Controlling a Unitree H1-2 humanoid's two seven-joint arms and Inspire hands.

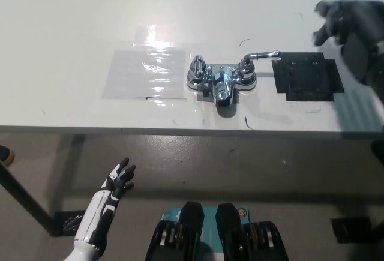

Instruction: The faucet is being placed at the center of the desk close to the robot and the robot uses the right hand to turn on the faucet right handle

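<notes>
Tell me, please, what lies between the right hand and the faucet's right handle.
In the head view, only bare white desk lies between the right hand and the right handle; the black patch sits beside that stretch.

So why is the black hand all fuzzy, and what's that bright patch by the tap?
Head view: the right hand is smeared, probably motion blur; the bright patch is light glare on the clear sheet; the faucet is sharp with chrome glints; the left hand, lower left, is sharp too.

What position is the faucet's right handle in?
Sticking out sideways: the right handle points toward the black patch. The right hand hovers apart from it.
</notes>
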